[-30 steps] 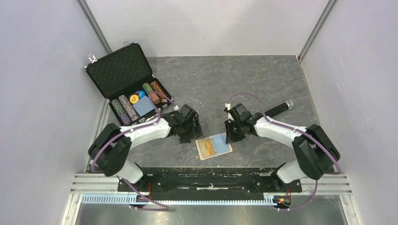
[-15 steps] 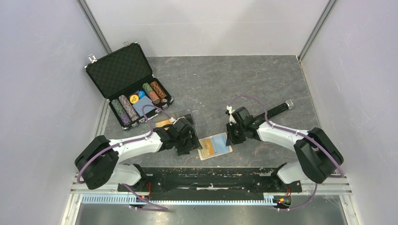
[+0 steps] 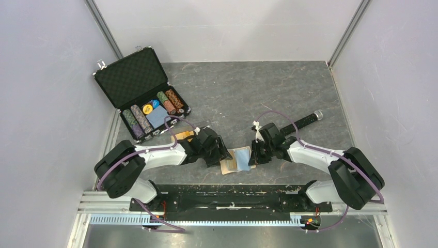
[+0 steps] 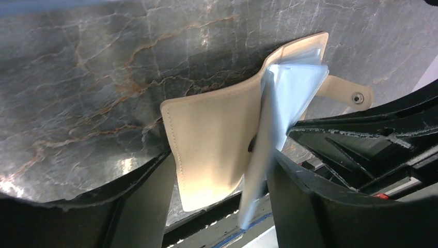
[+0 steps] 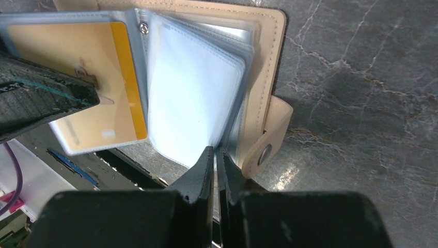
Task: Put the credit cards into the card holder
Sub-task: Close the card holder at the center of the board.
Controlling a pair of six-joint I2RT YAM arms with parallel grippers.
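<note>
**Top view.** The card holder (image 3: pixel 237 158) is seen on the grey stone-patterned table (image 3: pixel 248 88), near the front edge and between the two arms. It is partly folded. The left gripper (image 3: pixel 223 155) is set against its left side and the right gripper (image 3: pixel 252 157) against its right side. An open black chip case (image 3: pixel 135 77) is placed at the far left, well apart. A black rod (image 3: pixel 304 120) is laid behind the right arm.

**Left wrist view.** The tan cover (image 4: pixel 212 139) is seen lying open on the table, with its stitched inner face turned to the camera. Light blue sleeves (image 4: pixel 297 88) stand up on top of it. The snap tab (image 4: pixel 343 94) is stretched out to the right, over the table. The left fingers are spread wide. The cover and one sleeve edge are framed between them, close against both inner faces. Whether anything is squeezed cannot be told.

**Right wrist view.** The holder is seen from its inner side. An orange-gold card (image 5: pixel 98 67) is tucked inside a clear sleeve on the left. A dark finger of the left gripper is laid over the card's lower left part. The right fingers are drawn together to a thin slit at the lower edge of the sleeve stack, just beside the tab. A sleeve edge appears to be pinched in that slit.
</note>
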